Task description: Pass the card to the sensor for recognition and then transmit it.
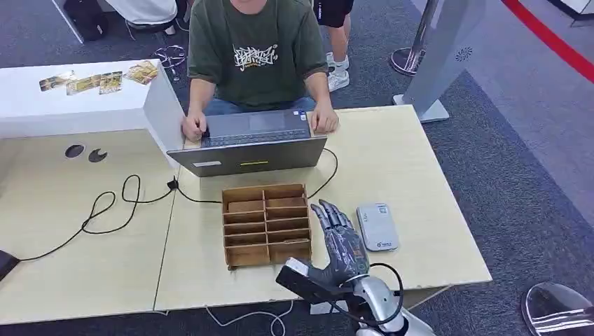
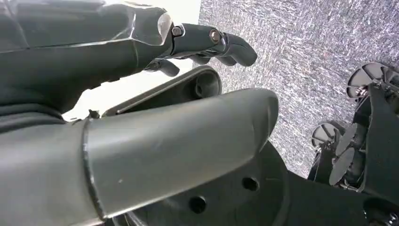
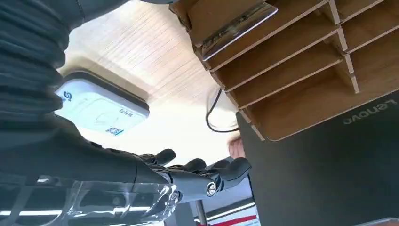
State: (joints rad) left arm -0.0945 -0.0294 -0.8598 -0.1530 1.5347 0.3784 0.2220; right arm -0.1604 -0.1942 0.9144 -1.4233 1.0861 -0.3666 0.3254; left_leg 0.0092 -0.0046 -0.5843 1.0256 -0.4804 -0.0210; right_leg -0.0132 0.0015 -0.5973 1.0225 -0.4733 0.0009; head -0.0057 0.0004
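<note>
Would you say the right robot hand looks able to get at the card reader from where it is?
Probably yes: the right robot hand hovers open beside the card reader, with bare table between them.

Head view high above, looking forward and down on the pale wooden surface [image 1: 392, 161], right wrist view low and close, sharing the brown slotted wooden rack [image 1: 266, 224] [image 3: 301, 61] and white flat card sensor [image 1: 377, 226] [image 3: 101, 110], left wrist view close, facing grey speckled carpet floor [image 2: 301, 56].

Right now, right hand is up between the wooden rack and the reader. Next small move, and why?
Probably shift the right hand toward the wooden rack and reach for the card standing in one of its slots. The hand is open and holds nothing, hovering between rack and card reader, so there is no card yet to present.
</note>
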